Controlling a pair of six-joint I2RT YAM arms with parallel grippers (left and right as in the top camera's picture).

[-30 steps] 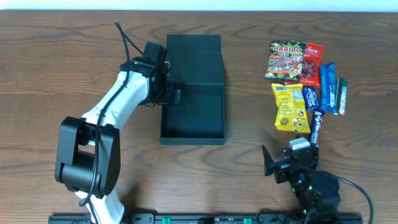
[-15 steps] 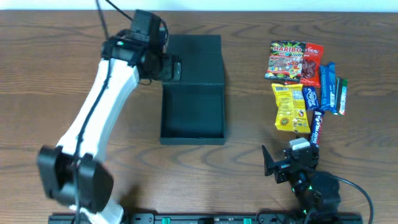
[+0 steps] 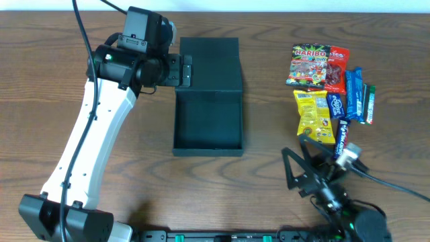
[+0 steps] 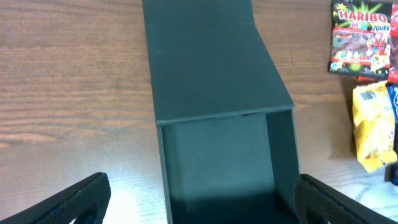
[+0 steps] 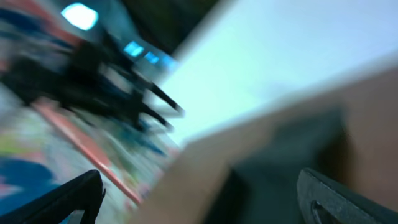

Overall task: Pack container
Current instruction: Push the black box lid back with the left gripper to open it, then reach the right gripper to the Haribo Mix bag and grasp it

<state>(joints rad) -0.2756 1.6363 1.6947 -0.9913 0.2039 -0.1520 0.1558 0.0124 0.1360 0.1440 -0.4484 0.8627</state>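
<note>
Overhead: left gripper (image 3: 187, 70) and right gripper (image 3: 300, 163) gape wide, empty; the left, high above the container (image 3: 208, 124) flap, can't touch it.

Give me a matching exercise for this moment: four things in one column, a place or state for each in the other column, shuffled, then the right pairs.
Things:
1. dark teal-green square cardboard box
2. red-and-black Haribo candy bag
3. yellow snack packet
4. left pincer

Places or states:
A. open, holding nothing, high above the box
B. right of the box, far from the robot
C. lid folded back, nothing inside
D. right of the box, just nearer the robot than the Haribo bag

Pairs: 1-C, 2-B, 3-D, 4-A
</note>
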